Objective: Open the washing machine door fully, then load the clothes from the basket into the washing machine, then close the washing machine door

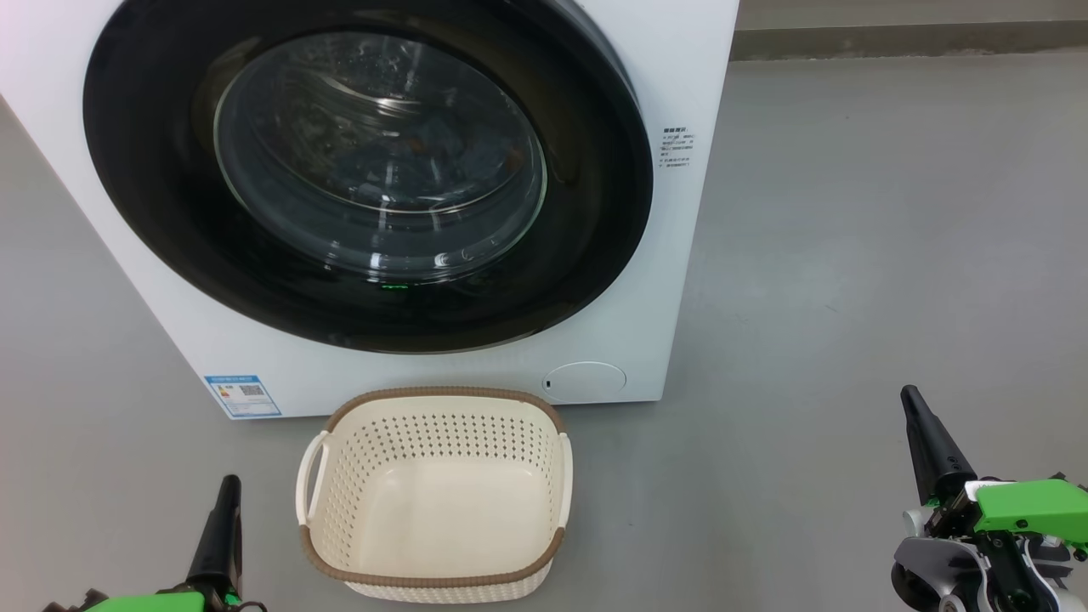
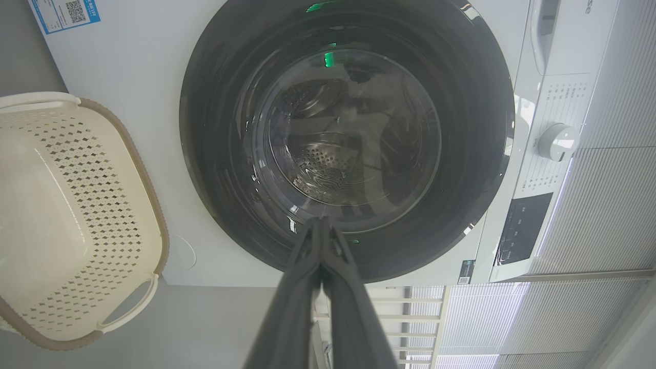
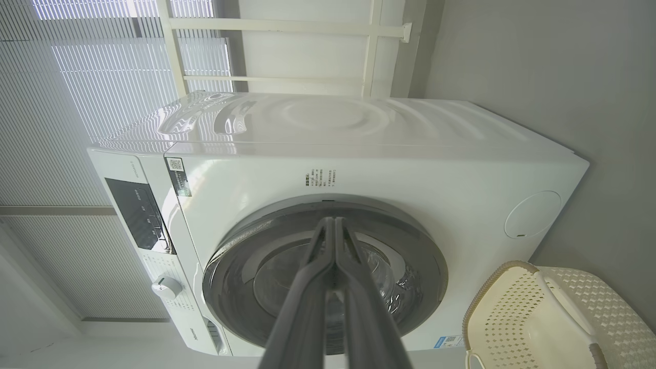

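Washing machine door [image 1: 586, 212]: sitting shut against the white washing machine [image 1: 680, 280], filling the upper left and centre of the head view.
Clothes [image 1: 442, 153]: lying inside the machine, not clearly visible behind the door's glass.
Basket [image 1: 442, 404]: standing on the grey floor [image 1: 850, 255] at lower centre, just in front of the machine, its bare cream bottom showing.
Left gripper [image 1: 229, 484]: pointing up at lower left, fingers pressed together, gripping nothing.
Right gripper [image 1: 911, 395]: pointing up at lower right, fingers pressed together, gripping nothing, well apart from the basket.
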Controlling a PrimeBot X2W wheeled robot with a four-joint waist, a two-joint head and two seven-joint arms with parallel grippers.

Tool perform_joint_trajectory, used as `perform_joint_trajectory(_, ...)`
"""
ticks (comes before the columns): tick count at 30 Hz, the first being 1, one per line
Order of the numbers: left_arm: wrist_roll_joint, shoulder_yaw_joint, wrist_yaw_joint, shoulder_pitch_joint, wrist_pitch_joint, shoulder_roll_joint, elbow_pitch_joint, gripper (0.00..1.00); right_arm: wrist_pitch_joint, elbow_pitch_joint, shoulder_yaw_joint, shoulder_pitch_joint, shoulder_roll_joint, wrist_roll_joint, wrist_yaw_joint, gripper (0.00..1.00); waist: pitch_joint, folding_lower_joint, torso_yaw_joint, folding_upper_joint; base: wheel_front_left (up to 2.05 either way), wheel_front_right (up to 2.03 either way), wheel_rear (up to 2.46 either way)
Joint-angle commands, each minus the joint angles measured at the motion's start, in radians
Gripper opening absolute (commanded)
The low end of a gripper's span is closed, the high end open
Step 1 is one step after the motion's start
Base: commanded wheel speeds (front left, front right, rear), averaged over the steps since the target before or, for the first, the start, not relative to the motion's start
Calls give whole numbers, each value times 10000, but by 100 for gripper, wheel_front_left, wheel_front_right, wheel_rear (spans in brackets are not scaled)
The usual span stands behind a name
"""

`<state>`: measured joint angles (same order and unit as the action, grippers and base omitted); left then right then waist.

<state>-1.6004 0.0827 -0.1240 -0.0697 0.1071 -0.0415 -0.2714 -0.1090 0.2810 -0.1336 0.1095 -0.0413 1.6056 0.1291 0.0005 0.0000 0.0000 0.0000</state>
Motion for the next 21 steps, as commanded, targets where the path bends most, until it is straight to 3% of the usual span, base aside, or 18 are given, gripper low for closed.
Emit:
perform_joint_trajectory(1, -66, 330, -67, -456, 73, -87, 199, 0, -53, -304, 180, 55, -90, 15, 16, 0, 0, 0, 0, 0, 0, 0, 0)
perform_joint_trajectory(21, -66, 330, -67, -455, 73, -87, 200, 0, -53, -304, 179, 55, -90, 15, 16, 0, 0, 0, 0, 0, 0, 0, 0)
